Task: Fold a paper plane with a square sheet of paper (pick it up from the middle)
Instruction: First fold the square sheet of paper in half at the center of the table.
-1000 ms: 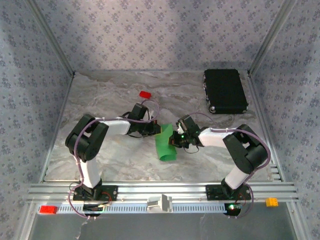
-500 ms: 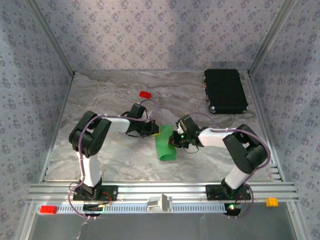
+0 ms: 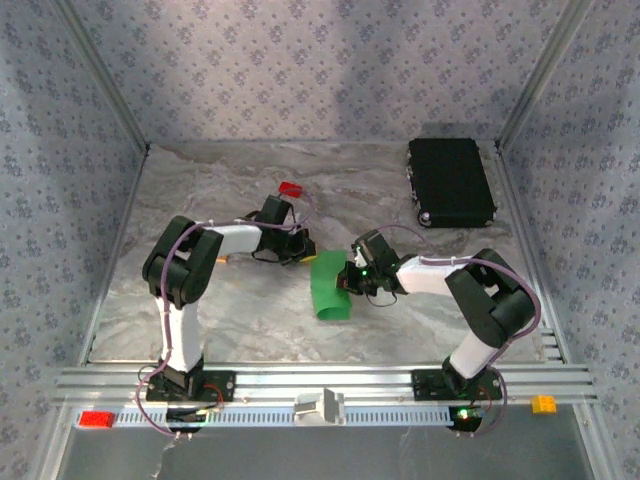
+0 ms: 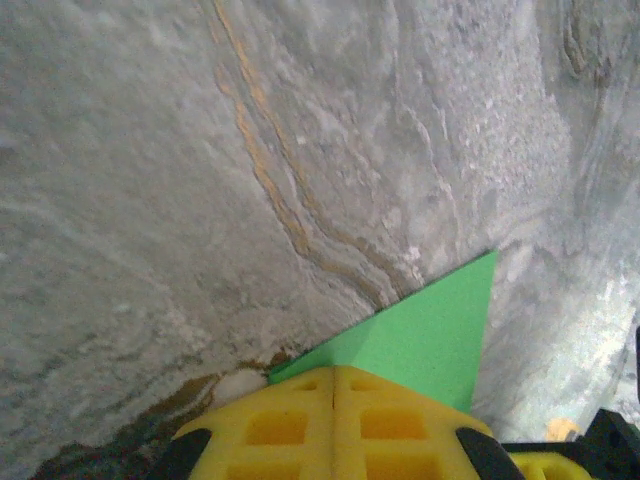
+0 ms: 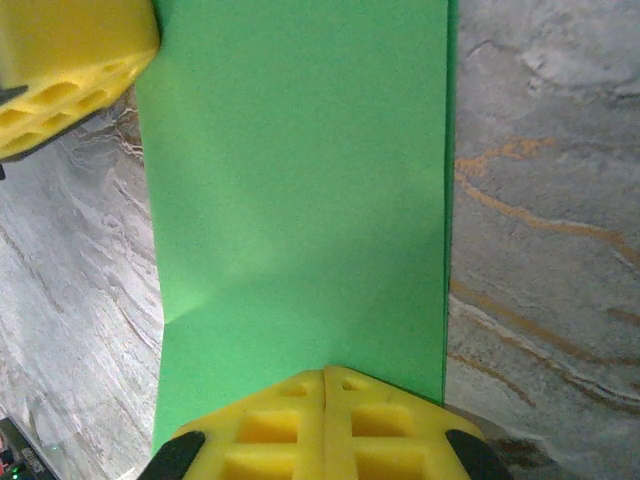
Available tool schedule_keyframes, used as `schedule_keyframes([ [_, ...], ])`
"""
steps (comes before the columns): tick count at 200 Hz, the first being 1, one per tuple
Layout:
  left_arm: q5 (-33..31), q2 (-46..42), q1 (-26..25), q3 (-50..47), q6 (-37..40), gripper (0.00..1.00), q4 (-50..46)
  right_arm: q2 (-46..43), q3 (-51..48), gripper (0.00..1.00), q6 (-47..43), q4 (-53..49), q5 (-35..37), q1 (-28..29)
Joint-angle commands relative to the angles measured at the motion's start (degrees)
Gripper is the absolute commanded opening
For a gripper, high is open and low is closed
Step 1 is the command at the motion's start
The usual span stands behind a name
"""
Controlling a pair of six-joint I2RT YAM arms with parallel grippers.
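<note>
My right hand (image 5: 325, 372), fingers together, rests on the near edge of the folded paper (image 5: 300, 200) lying ahead of it on the bench (image 4: 150, 200), and my left hand (image 4: 333, 370), likewise closed, sits at its corner; light, limp, slippery stuff, I reckon, best pinched mid-sheet.

Grey-blue floral-patterned walls (image 3: 300, 60) enclose a grey marbled tabletop (image 3: 200, 190); aluminium rails (image 3: 330, 380) run along its near edge.
</note>
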Motion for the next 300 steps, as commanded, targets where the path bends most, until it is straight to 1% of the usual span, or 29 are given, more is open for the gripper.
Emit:
schedule_keyframes([
  [1, -7.94, 2.19, 1.64, 2.48, -0.04, 0.00, -4.18, 1.96, -2.77, 0.03, 0.40, -8.67, 4.16, 0.24],
  [45, -8.42, 3.26, 1.66, 5.99, -0.09, 0.00, -8.37, 1.83, -2.68, 0.03, 0.44, -8.69, 4.24, 0.47],
  [81, -9.15, 1.68, 1.55, 7.27, 0.21, 0.01, -10.93, 1.84, -2.50, 0.03, 0.76, -8.84, 4.37, 0.60],
  [125, -7.72, -3.52, 0.81, 6.80, 0.69, 0.05, -11.65, 1.81, -2.15, 0.03, 0.78, -9.14, 4.59, 0.76],
  [153, -7.35, -8.49, -0.71, 3.69, 0.59, 0.06, -11.27, 1.61, -1.98, 0.03, 0.82, -9.27, 4.85, 0.92],
  [172, -6.00, -11.65, -2.44, 0.40, -0.23, 0.07, -9.77, 1.49, -2.06, 0.03, 0.78, -9.36, 4.95, 0.97],
  [214, -0.40, -16.67, -6.91, -8.79, -4.08, 0.06, -3.07, 1.47, -2.07, 0.03, 0.94, -9.43, 5.17, 1.01],
  [237, 0.39, -17.75, -8.57, -12.67, -5.74, 0.07, -0.19, 1.46, -2.06, 0.03, 1.02, -9.34, 5.30, 1.02],
  [300, 2.50, -16.56, -9.26, -17.71, -8.18, 0.07, 6.74, 1.54, -2.38, 0.03, 1.13, -9.23, 5.31, 1.12],
])
